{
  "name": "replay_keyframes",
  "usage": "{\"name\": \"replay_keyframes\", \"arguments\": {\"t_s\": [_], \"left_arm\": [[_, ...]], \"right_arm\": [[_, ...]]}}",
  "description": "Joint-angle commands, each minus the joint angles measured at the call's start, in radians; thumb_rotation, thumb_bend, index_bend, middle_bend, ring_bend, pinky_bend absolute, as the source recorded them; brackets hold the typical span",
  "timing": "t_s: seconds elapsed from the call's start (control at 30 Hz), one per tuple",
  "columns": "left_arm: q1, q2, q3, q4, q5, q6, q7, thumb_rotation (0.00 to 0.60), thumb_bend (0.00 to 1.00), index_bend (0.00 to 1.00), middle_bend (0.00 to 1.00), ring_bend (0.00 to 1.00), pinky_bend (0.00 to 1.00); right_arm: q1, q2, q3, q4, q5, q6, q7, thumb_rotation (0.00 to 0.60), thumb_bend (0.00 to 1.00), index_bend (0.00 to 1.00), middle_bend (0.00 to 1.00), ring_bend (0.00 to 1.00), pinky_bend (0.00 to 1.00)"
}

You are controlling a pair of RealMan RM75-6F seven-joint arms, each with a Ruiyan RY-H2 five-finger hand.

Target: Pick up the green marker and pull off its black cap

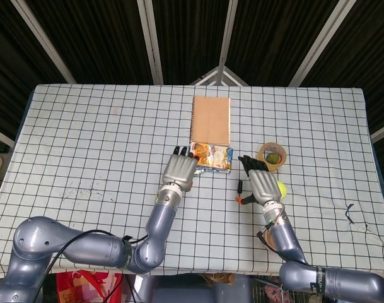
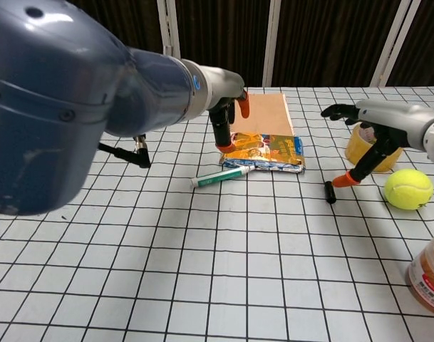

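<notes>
The green marker (image 2: 222, 176) lies uncapped on the checked cloth, just in front of the snack packet's left corner. My left hand (image 2: 227, 121) hovers above and behind it, fingers spread and holding nothing; in the head view this hand (image 1: 180, 170) covers the marker. The black cap (image 2: 329, 192) lies on its own to the right, also visible as a small dark piece (image 1: 240, 185). My right hand (image 2: 366, 139) is open above the cap, one orange fingertip close beside it; it shows in the head view too (image 1: 261, 183).
A brown notebook (image 2: 263, 114) lies behind a colourful snack packet (image 2: 266, 151). A tape roll (image 2: 363, 146) and a tennis ball (image 2: 408, 189) sit by my right hand. A jar (image 2: 428, 274) stands at the right edge.
</notes>
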Motion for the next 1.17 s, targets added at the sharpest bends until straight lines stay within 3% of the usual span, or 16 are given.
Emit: {"name": "replay_keyframes", "arguments": {"t_s": [0.03, 0.2, 0.3, 0.47, 0.63, 0.83, 1.0, 1.17], "left_arm": [[0.027, 0.083, -0.006, -0.110, 0.030, 0.056, -0.006, 0.600, 0.49, 0.16, 0.10, 0.02, 0.07], [0.134, 0.249, 0.053, -0.331, 0.135, 0.166, -0.043, 0.600, 0.49, 0.13, 0.05, 0.00, 0.06], [0.217, 0.354, 0.130, -0.441, 0.253, 0.224, -0.080, 0.600, 0.49, 0.12, 0.05, 0.00, 0.06], [0.438, 0.552, 0.292, -0.585, 0.572, 0.331, -0.285, 0.600, 0.48, 0.12, 0.06, 0.00, 0.06], [0.616, 0.722, 0.414, -0.576, 0.737, 0.326, -0.509, 0.600, 0.48, 0.12, 0.07, 0.00, 0.05], [0.731, 0.814, 0.525, -0.477, 0.861, 0.289, -0.619, 0.600, 0.48, 0.12, 0.09, 0.00, 0.05], [0.787, 0.825, 0.558, -0.419, 0.921, 0.277, -0.654, 0.600, 0.48, 0.12, 0.09, 0.00, 0.05], [0.823, 0.827, 0.548, -0.397, 0.959, 0.274, -0.701, 0.600, 0.48, 0.12, 0.10, 0.00, 0.05]], "right_arm": [[-0.024, 0.054, 0.003, -0.029, -0.019, 0.028, 0.010, 0.600, 0.18, 0.03, 0.00, 0.00, 0.00], [-0.094, 0.151, -0.026, -0.024, -0.108, 0.102, 0.041, 0.600, 0.18, 0.05, 0.00, 0.00, 0.00], [-0.140, 0.203, -0.058, 0.017, -0.178, 0.136, 0.066, 0.600, 0.18, 0.05, 0.00, 0.00, 0.00], [-0.224, 0.296, -0.111, 0.100, -0.291, 0.166, 0.160, 0.600, 0.18, 0.05, 0.00, 0.00, 0.00], [-0.293, 0.382, -0.131, 0.161, -0.365, 0.183, 0.287, 0.600, 0.18, 0.05, 0.00, 0.00, 0.00], [-0.362, 0.461, -0.152, 0.208, -0.442, 0.208, 0.401, 0.600, 0.18, 0.05, 0.00, 0.00, 0.00], [-0.400, 0.505, -0.170, 0.212, -0.495, 0.217, 0.445, 0.600, 0.18, 0.05, 0.00, 0.00, 0.00], [-0.431, 0.530, -0.174, 0.196, -0.548, 0.247, 0.474, 0.600, 0.18, 0.05, 0.00, 0.00, 0.00]]}}
